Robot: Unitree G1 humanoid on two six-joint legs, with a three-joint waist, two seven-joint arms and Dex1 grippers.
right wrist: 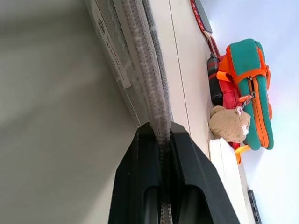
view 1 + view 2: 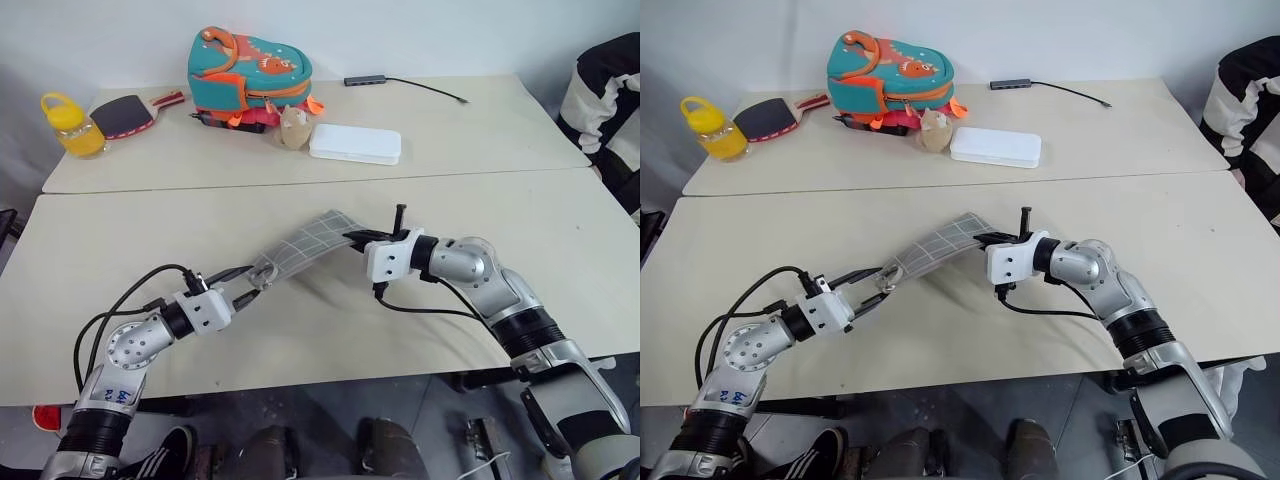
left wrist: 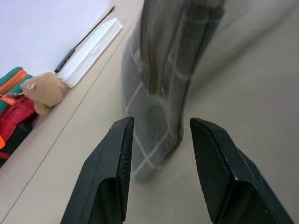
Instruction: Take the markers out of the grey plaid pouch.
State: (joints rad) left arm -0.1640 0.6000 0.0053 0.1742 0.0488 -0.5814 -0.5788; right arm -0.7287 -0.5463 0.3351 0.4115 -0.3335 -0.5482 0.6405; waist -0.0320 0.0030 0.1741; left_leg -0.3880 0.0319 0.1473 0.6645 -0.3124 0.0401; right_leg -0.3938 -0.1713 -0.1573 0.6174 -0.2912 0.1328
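- Grey plaid pouch [image 2: 312,240] slung above the near table [image 2: 330,330], far-right end raised, near-left end drooping.
- Right gripper [image 2: 352,237] clenched on the pouch's far edge, bearing its weight.
- Left gripper [image 3: 159,161] parted, straddling the low end without pinching it.
- No markers out anywhere; emptying apparently still entirely to do, probably needing a new hold at the low end.
- Left wrist view: gap plain on both sides of the fabric.
- Right wrist view: fabric edge pinched tight, a small label clear of the fingers.
- Head views: backpack [image 2: 250,66] and white box [image 2: 355,143] on the far table.

Test room: pushed-together beige tables [image 2: 300,330], plain white wall [image 2: 400,30]
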